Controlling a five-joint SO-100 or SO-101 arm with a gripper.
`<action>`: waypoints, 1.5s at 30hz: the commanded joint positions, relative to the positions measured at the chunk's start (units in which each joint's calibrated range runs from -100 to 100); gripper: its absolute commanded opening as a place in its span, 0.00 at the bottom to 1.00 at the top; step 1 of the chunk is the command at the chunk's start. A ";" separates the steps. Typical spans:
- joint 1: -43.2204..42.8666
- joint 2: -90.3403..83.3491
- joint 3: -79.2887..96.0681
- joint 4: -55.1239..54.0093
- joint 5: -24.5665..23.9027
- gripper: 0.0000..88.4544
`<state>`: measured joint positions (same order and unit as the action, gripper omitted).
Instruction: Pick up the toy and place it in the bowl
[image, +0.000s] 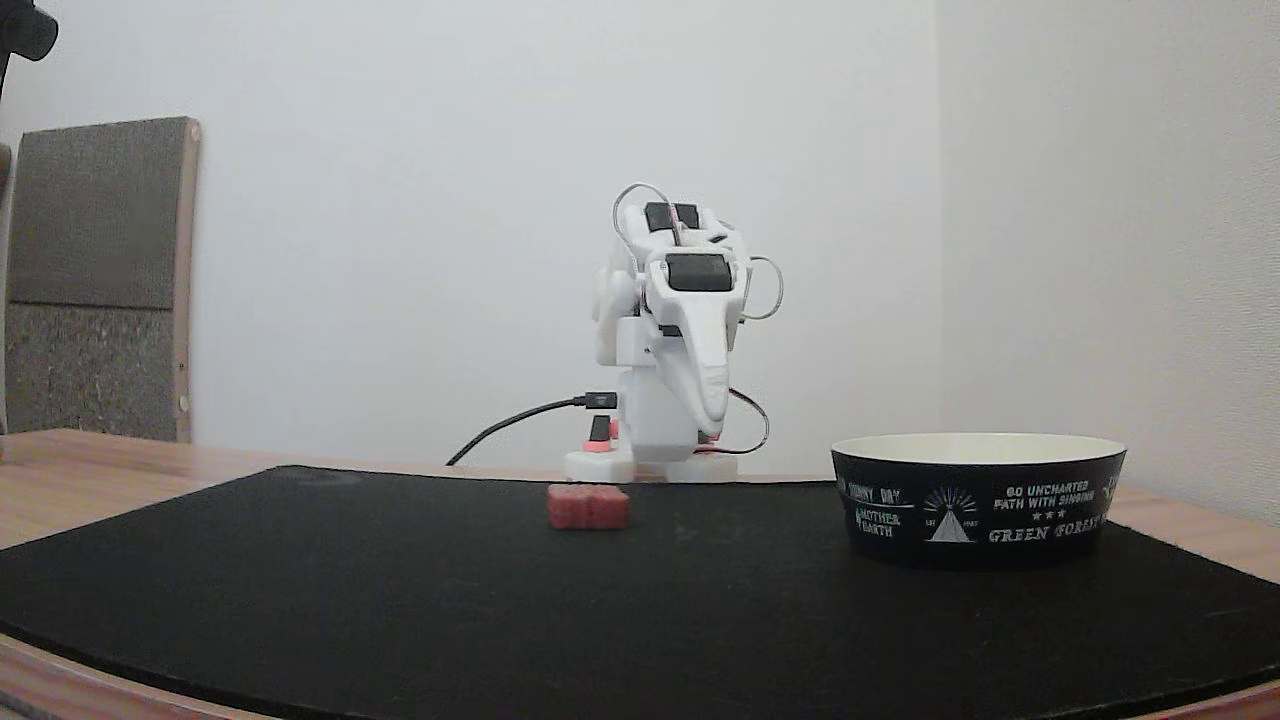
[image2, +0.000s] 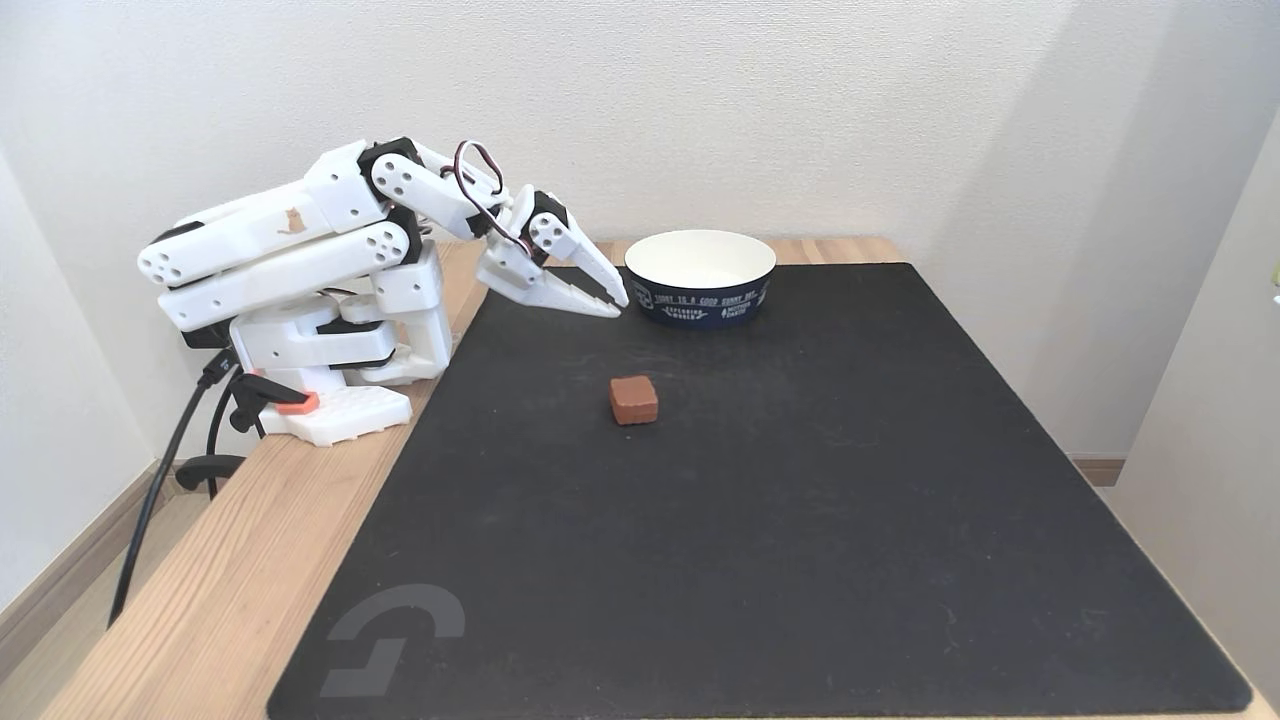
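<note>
In the fixed view from above, going from left to right, the folded white plastic robot arm (image2: 300, 260) sits on the left edge of the pale wooden surface (image2: 230, 590), and its pincer (image2: 612, 298) points to the right, low over the far edge of the black rectangular mat (image2: 800, 500); the two fingers lie nearly together, so the pincer is narrow and holds nothing. To the right and nearer to the camera, the small dull-red ribbed block toy (image2: 633, 399) rests alone on the mat, apart from the pincer. Further right and behind, the wide shallow bowl, black outside and cream-white inside (image2: 700, 290), stands just beside the pincer tip. I judge that the task is at its beginning: the next move calls for opening the fingers and reaching down to the toy.
</note>
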<state>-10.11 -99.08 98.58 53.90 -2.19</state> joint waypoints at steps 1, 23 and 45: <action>0.03 -0.58 0.79 0.54 0.15 0.06; 9.40 45.94 -35.90 6.30 1.77 0.38; 22.62 99.71 -71.68 13.83 25.88 0.37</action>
<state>13.61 -0.33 28.67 68.34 23.55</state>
